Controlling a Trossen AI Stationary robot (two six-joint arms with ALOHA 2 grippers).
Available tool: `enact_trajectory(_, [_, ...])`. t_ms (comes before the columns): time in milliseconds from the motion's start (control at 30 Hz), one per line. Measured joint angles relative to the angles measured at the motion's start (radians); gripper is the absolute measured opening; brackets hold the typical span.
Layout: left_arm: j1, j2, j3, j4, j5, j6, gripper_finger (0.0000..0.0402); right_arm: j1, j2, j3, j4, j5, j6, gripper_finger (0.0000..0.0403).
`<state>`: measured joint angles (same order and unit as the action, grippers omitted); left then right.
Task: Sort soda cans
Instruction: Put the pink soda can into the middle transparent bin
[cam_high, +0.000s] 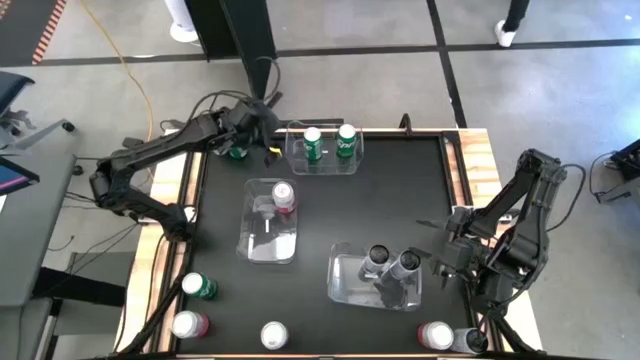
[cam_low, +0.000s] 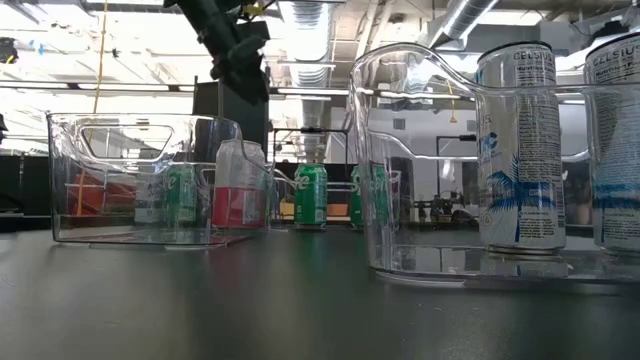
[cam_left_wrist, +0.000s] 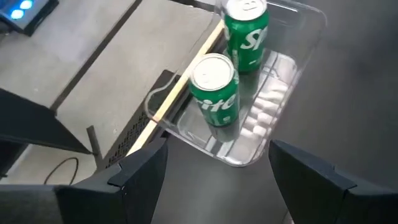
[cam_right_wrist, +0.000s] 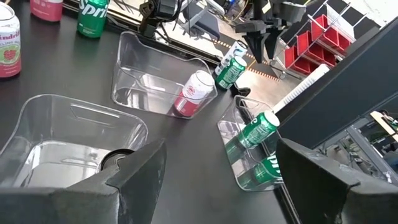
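Note:
A clear bin (cam_high: 325, 160) at the table's far edge holds two upright green soda cans (cam_left_wrist: 214, 87) (cam_left_wrist: 245, 31). My left gripper (cam_left_wrist: 217, 155) hovers open just left of this bin, empty; it also shows at the top of the low view (cam_low: 240, 50). A third green can (cam_high: 237, 151) stands on the table under that arm. The middle bin (cam_high: 270, 235) holds a red-pink can (cam_high: 284, 197). The near-right bin (cam_high: 350, 285) holds two white-and-silver cans (cam_high: 378, 259) (cam_high: 406, 264). My right gripper (cam_right_wrist: 221, 155) waits open at the table's right, above the table.
Loose cans stand along the near edge: a green one (cam_high: 200, 287), a red-pink one (cam_high: 188, 324), one seen by its silver top (cam_high: 274, 335), another red-pink one (cam_high: 435, 335) and a dark one (cam_high: 470, 340). Bare black tabletop lies right of the far bin.

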<state>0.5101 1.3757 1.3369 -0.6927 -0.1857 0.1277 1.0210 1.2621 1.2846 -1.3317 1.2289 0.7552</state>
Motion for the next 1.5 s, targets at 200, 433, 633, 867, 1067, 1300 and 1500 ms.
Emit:
enact_trajectory(200, [-0.037,-0.007,0.0,0.022,0.052,0.033,0.0277,0.0,0.0,0.0,-0.001,0.0,0.005,0.0316])
enact_trajectory(433, [-0.103,-0.007,0.0,0.059,0.052,0.033,0.0277,-0.011,0.0,0.0,0.003,-0.018,0.009,0.0316])
enact_trajectory(633, [-0.146,-0.007,0.0,0.063,0.051,0.031,0.0277,-0.035,0.0,0.0,0.015,-0.168,0.065,0.0316])
enact_trajectory(867, [-0.218,-0.007,0.0,0.065,0.052,0.015,0.0277,-0.035,0.0,0.0,0.121,-0.33,0.068,0.0316])
enact_trajectory(1067, [-0.283,-0.007,0.0,0.076,0.05,-0.011,0.0277,-0.035,0.0,0.001,0.2,-0.458,0.068,0.0316])
enact_trajectory(1300, [-0.341,-0.007,0.0,0.096,0.039,-0.049,0.0277,-0.03,0.001,0.001,0.372,-0.739,0.138,0.0316])
enact_trajectory(1500, [-0.406,-0.007,0.0,0.162,0.024,-0.095,0.0277,0.027,0.003,0.001,0.392,-0.873,0.31,0.0316])
